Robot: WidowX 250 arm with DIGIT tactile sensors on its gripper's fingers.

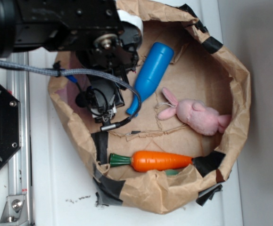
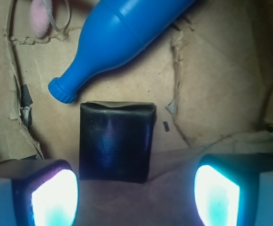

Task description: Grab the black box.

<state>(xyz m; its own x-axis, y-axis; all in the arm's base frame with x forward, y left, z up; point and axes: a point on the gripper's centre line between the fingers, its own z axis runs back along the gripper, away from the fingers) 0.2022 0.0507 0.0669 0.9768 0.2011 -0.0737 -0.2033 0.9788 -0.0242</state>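
The glossy, wrinkle-edged black box (image 2: 116, 142) lies flat between the spread-apart fingers (image 2: 55, 197), untouched.

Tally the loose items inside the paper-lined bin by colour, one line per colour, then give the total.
Blue: 1, the blue bottle
Pink: 1, the pink bunny
Orange: 1, the carrot
Black: 1, the black box, seen in full only in the wrist view, lying between the open fingers
Total: 4
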